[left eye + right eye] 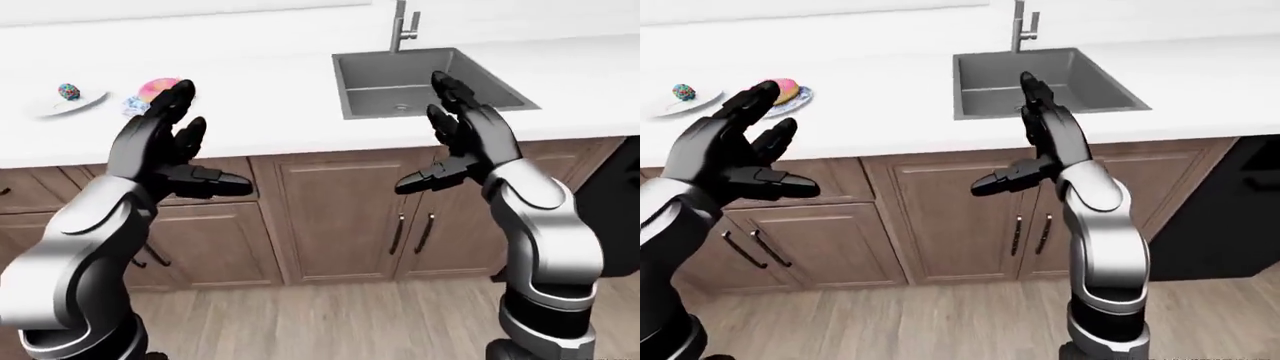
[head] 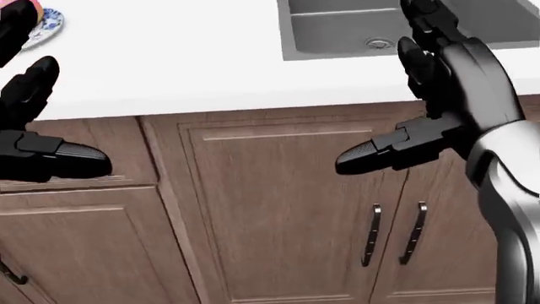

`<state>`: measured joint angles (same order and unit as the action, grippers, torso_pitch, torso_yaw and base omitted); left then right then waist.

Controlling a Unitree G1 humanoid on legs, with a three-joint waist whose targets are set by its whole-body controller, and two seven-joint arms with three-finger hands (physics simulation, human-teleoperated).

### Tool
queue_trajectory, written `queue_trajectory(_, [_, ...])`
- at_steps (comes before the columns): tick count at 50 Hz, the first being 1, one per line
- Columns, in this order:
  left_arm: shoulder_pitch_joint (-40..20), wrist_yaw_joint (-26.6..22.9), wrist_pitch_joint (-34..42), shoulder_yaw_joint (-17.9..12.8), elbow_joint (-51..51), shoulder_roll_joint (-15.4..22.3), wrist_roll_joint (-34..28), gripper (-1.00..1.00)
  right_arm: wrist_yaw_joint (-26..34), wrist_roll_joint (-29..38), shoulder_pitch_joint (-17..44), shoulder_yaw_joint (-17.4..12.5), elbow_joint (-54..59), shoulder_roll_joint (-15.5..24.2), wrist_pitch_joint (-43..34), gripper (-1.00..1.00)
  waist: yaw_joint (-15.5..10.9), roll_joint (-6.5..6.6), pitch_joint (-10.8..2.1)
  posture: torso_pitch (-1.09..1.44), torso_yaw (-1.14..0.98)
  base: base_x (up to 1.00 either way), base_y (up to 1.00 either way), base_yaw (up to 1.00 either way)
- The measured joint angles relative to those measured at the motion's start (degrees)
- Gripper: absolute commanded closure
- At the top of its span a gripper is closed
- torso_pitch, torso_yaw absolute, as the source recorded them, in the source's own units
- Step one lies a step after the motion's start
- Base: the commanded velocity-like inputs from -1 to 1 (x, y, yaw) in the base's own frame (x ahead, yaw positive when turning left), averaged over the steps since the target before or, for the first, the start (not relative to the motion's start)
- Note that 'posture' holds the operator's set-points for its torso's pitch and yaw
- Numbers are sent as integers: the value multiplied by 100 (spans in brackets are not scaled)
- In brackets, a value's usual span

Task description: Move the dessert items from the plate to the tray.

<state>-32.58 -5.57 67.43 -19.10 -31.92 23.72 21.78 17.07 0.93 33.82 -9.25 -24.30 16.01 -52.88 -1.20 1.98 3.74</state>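
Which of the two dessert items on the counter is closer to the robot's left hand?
The pink-frosted donut, on the blue-patterned plate just past the left hand's fingertips. The multicoloured sprinkled ball sits on a separate white plate further left in the right-eye view.

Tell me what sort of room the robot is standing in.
A kitchen, as a simulator renders it: a white counter with an inset steel sink and faucet, wooden cabinets below, and a black appliance at the right edge.
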Motion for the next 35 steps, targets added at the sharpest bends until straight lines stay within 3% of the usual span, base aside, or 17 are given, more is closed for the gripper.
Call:
queue_trajectory(2, [13, 3, -8, -11, -98, 16, 39, -100, -27, -10, 80, -51, -116, 12, 18, -100, -21, -106, 3, 0, 0, 34, 100, 0])
queue_trajectory(4, [-27, 0, -19, 33, -133, -12, 66, -100, -45, -29, 106, -113, -220, 65, 51, -100, 151, -290, -13, 0, 0, 32, 100, 0])
queue_trajectory(5, [37, -8, 1, 65, -154, -46, 89, -100, -49, -33, 59, -124, -222, 64, 40, -100, 174, -318, 23, 0, 0, 32, 100, 0])
queue_trajectory(9, [17, -24, 276, 47, -93, 20, 177, -100, 1, -82, 80, -54, -140, 97, -178, -100, 175, -403, -202, 0, 0, 22, 100, 0])
queue_trajectory(12, [-131, 25, 249, -121, -291, 98, 192, -100, 25, -106, 176, -75, -305, 143, -103, -100, 113, -170, -172, 0, 0, 2, 100, 0])
queue_trajectory(14, [-178, 66, 266, -187, -346, 142, 214, -100, 36, -116, 246, -66, -356, 141, -106, -100, -68, 208, -154, 0, 0, 1, 100, 0])
queue_trajectory(17, [7, 129, 378, -185, -124, 126, 192, -100, 88, -174, 90, 145, -211, 22, -228, -100, -238, 308, -41, 0, 0, 2, 100, 0])
queue_trajectory(18, [12, 140, 422, -164, -139, 130, 193, -100, 109, -192, 72, 159, -167, 33, -273, -100, -221, 284, -72, 0, 0, 2, 100, 0])
queue_trajectory(20, [-50, 141, 434, -137, -246, 137, 230, -100, 109, -180, 82, 102, -138, 53, -286, -100, -145, 111, -112, 0, 0, 1, 100, 0])
queue_trajectory(25, [-113, 101, 239, -63, -224, 153, 276, -100, 46, -98, 149, -37, -277, 83, -73, -100, -36, -227, -68, 0, 0, 1, 100, 0])
queue_trajectory(26, [-159, 100, 218, -32, -187, 153, 269, -100, 42, -91, 162, -58, -310, 99, -54, -100, 48, -370, -105, 0, 0, 2, 100, 0])
queue_trajectory(28, [-34, 91, 199, 47, -209, 56, 270, -100, 47, -84, 33, -82, -275, 86, -44, -100, 154, -382, -76, 0, 0, 2, 50, 50])
queue_trajectory(30, [-49, 31, 207, 235, -80, 22, 300, -100, 37, -40, -60, -165, -233, 116, -107, -100, 167, -213, -176, 0, 0, 1, 0, 100])
queue_trajectory(33, [-70, 16, 157, 104, -83, 82, 244, -100, 52, -33, 148, -75, -275, 111, -65, -100, 78, 190, -18, 0, 0, 2, 0, 100])
queue_trajectory(35, [24, 89, 240, -82, -47, 135, 127, -100, 126, -107, 160, 156, -254, 13, -24, -100, -146, 41, -6, 0, 0, 0, 40, 0])
